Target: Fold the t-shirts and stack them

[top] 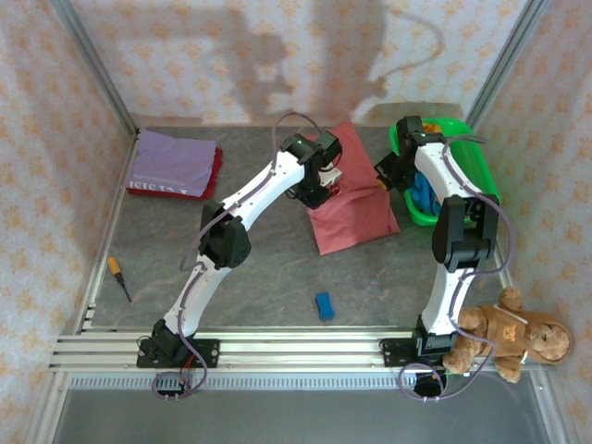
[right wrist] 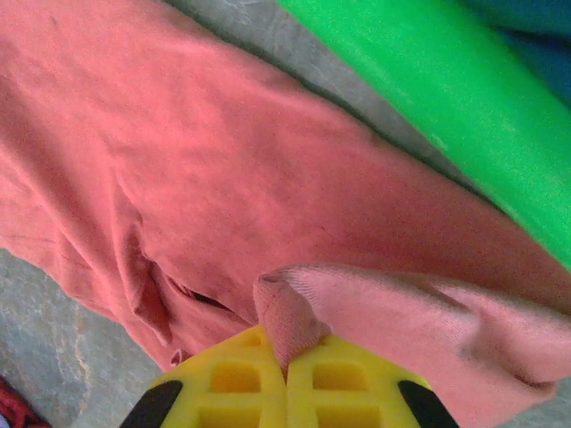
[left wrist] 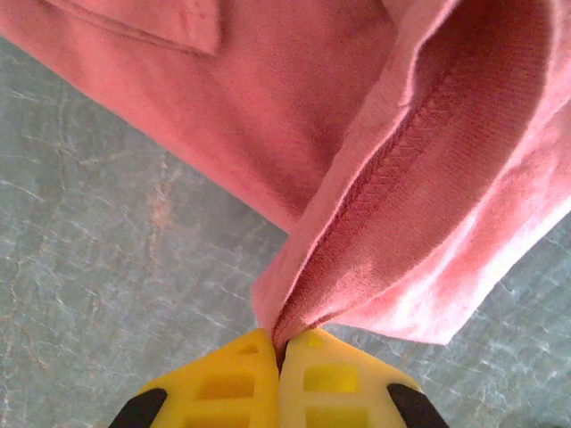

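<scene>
Now, your left gripper [left wrist: 278, 346] is clenched on just the hem of the pink shirt [top: 356, 222] lying mid-table, so a sharp pull could slip it. Your right gripper [right wrist: 285, 355] pinches a bunched edge beside the basket [right wrist: 446, 107]; swinging wide could snag its rim.

- Location type: a robot test cell in a lab.
- The left arm [top: 254, 190] and the right arm [top: 442, 289] are bolted side by side to aluminium rails [top: 305, 348] at the near edge of a grey, stone-look bench [top: 277, 277].
- Aluminium posts [top: 92, 65] frame the cell, and patterned wall panels [top: 185, 55] close three sides.
- Unrelated props are present: a screwdriver [top: 118, 276], a blue block [top: 323, 305] and a teddy bear [top: 504, 333].
</scene>
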{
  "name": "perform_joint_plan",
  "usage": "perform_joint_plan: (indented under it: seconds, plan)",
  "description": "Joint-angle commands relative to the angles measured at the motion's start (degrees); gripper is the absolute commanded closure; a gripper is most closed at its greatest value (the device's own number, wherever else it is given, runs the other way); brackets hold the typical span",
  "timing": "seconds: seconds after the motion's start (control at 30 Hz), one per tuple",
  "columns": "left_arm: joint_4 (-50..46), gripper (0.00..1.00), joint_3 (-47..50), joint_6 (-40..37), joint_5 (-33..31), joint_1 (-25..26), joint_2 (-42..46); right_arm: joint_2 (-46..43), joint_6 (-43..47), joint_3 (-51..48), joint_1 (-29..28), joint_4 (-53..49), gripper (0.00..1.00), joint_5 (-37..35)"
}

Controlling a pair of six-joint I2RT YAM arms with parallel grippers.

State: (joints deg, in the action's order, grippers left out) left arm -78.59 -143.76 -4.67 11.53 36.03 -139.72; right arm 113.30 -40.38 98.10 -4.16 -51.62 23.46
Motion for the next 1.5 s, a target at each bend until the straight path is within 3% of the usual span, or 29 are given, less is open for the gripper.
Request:
perform_joint_plan:
  seconds: [0.0,0.47,0.57,0.6,0.67,0.77,0.83,0.9,1.0,1.17,1.27,1.47]
  plan:
    - [1.4,1.0,-2.6,-2.1,-1.8,-1.9,-2.1,2.9,1.0,4.7,-0.2,-1.2,1.0,-0.8]
    - [7.2,1.0,-4.4,-5.0,-1.4,-5.9,-5.5,12.3,-0.2,17.5,-0.7,-3.7,1.0,-1.4]
    - [9.2,1.0,-4.5,-5.2,-2.0,-6.1,-6.0,13.7,-0.3,19.2,-0.7,-4.3,0.93,-0.9]
    - [9.9,0.92,-4.6,-5.3,-2.4,-6.3,-6.2,14.2,-0.2,20.1,-0.7,-4.7,0.81,-0.8]
    - [11.6,0.63,-4.9,-5.2,-5.1,-6.5,-6.1,15.0,0.3,22.3,-0.7,-6.3,0.63,-1.6]
    - [14.8,0.52,-4.9,-4.0,-12.0,-6.9,-4.8,14.8,1.1,25.0,-0.6,-8.1,0.47,-3.0]
    - [16.8,0.48,-4.9,-1.0,-19.3,-7.4,-3.2,13.5,1.9,25.9,-0.8,-8.6,0.43,-3.5]
    - [17.3,0.47,-4.7,2.2,-22.1,-8.1,-1.1,12.4,2.6,26.2,-1.2,-9.4,0.41,-3.8]
    - [17.9,0.46,-2.3,4.5,-20.6,-8.6,2.2,10.4,3.8,24.9,-2.1,-9.8,0.4,-3.6]
    - [13.7,0.46,0.4,9.3,-10.4,-8.2,5.1,7.0,5.2,17.5,-3.6,-8.8,0.39,-2.3]
    - [13.8,0.46,7.0,12.5,-5.8,-6.2,7.7,4.4,4.4,10.1,-3.6,-5.3,0.39,-1.4]
    - [20.0,0.44,22.2,16.8,-4.4,0.6,13.1,2.5,4.2,1.0,-3.7,-1.6,0.39,-0.6]
